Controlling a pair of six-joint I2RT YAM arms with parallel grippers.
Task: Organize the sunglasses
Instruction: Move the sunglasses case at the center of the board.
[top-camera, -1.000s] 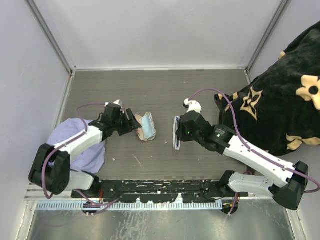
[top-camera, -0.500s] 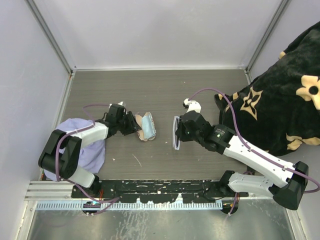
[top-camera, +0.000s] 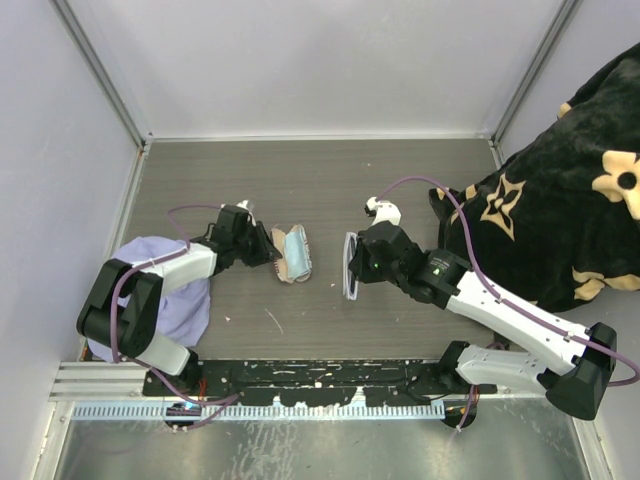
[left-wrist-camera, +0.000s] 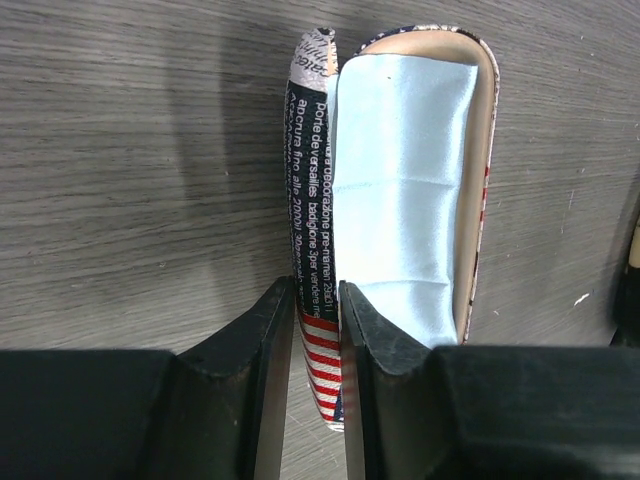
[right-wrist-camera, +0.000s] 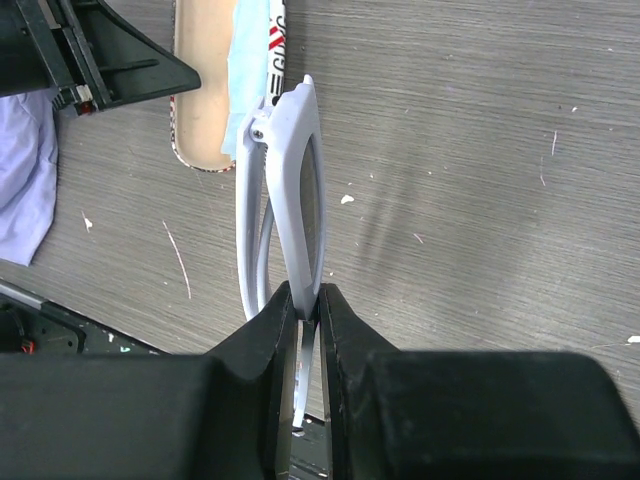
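The sunglasses (top-camera: 349, 266) have a white frame and are folded. My right gripper (top-camera: 360, 266) is shut on the frame and holds them on edge well above the table, right of the case. In the right wrist view the frame (right-wrist-camera: 300, 190) sticks out ahead of the gripper (right-wrist-camera: 305, 300). The flag-patterned case (top-camera: 290, 254) lies open with a light blue cloth (left-wrist-camera: 405, 190) inside. My left gripper (left-wrist-camera: 316, 300) is shut on the case's raised lid (left-wrist-camera: 308, 190) from the left side (top-camera: 267, 250).
A lilac cloth (top-camera: 170, 295) lies under the left arm at the table's left edge. A black blanket with cream flowers (top-camera: 570, 200) fills the right side. Grey walls enclose the table. The left gripper (right-wrist-camera: 100, 50) shows at the top left of the right wrist view.
The left arm's elbow has swung in while its gripper has come down and closed on the case's lid. My right gripper has barely moved with the sunglasses.
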